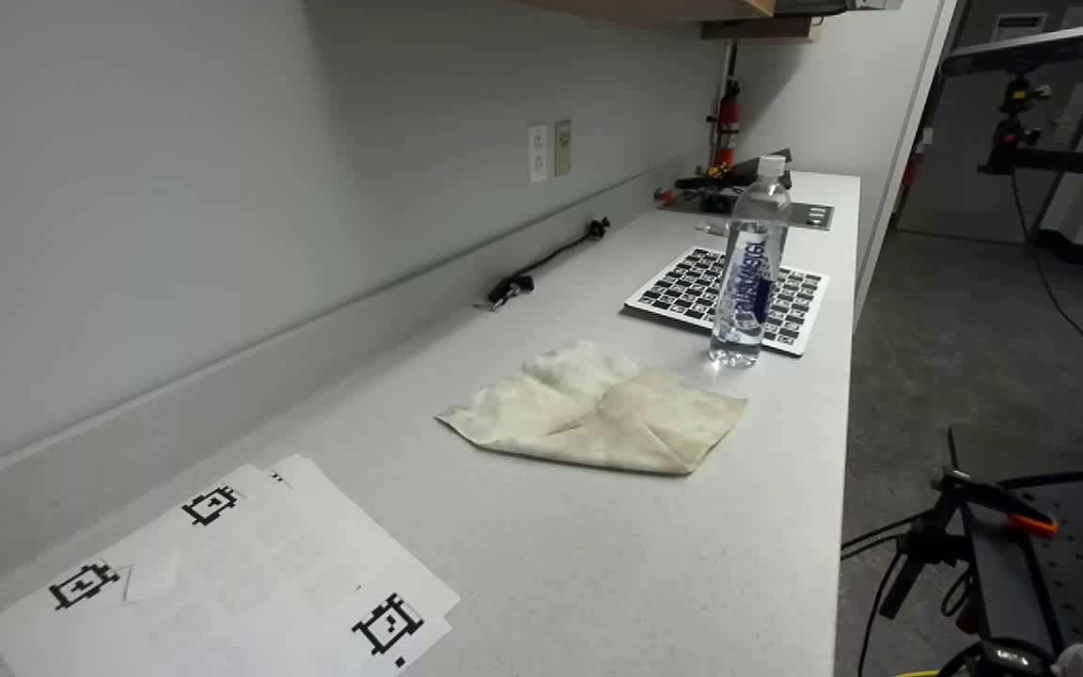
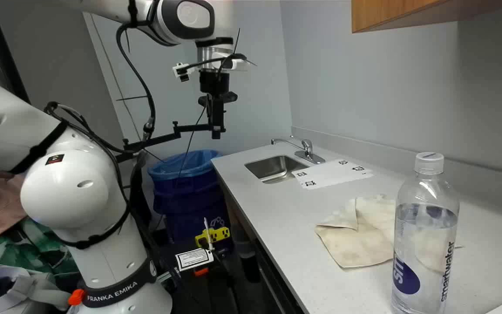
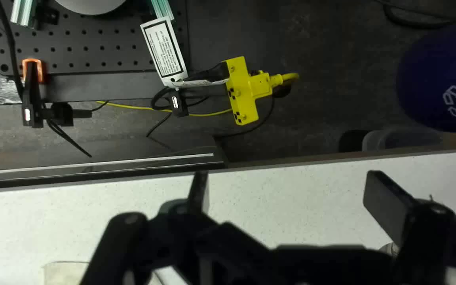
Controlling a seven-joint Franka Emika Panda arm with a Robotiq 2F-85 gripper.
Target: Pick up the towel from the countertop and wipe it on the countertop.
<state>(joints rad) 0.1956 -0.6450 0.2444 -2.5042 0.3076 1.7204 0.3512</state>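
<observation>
Below the level of the fingers point(image 3: 387, 206), most of the scene is being filled by a long, smooth, pale grey-white surface point(image 2: 286, 226). In an exterior view, the fingers are being held well above that surface by a white robot arm point(image 2: 70, 205). Lower than the fingers, past the surface's front edge, a blue bin point(image 2: 203, 196) is being shown. A steel sink point(image 2: 273, 168) is being framed by the surface, also lower than the fingers; just beside it, flat sheets of paper point(image 1: 241, 574) with black square markers are being carried.

Lower than the fingers and off to one side, beyond the finger at the left of the wrist view, the towel point(image 1: 598, 418) is being borne by the surface, well apart from the fingers. It is being seen as a rumpled cream cloth with one part folded over. Farther from the fingers than the towel, a checkered board point(image 1: 682, 287) is being supported flat, and beside it a clear water bottle point(image 1: 750, 273) is being shown upright; whether board and bottle are touching cannot be told.

The fingers, smallest of all, are being held wide apart, with nothing being gripped between them. By judgement, the task is being met at its start: the towel is not yet being grasped, and no wiping is being done. Reaching down, gripping, lifting and wiping are all being awaited.
</observation>
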